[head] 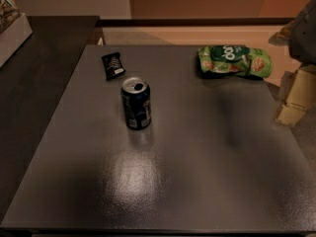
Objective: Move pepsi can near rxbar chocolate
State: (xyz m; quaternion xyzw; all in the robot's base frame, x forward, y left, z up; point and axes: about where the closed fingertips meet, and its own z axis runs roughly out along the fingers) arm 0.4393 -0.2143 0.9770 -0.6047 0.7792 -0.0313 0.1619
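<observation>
The pepsi can [136,104], dark navy with an opened silver top, stands upright on the grey table [187,172], left of its middle. The rxbar chocolate [113,65], a small flat black bar with white lettering, lies behind the can toward the far left corner, about a can's height away from it. My gripper [295,100] shows as a pale beige part at the right edge of the view. It is beyond the table's right side, far from the can, and holds nothing that I can see.
A green snack bag [234,60] lies at the table's far right. A darker counter [34,83] adjoins the table on the left, with a white box [12,31] at its far left. A pale wall ledge runs behind the table.
</observation>
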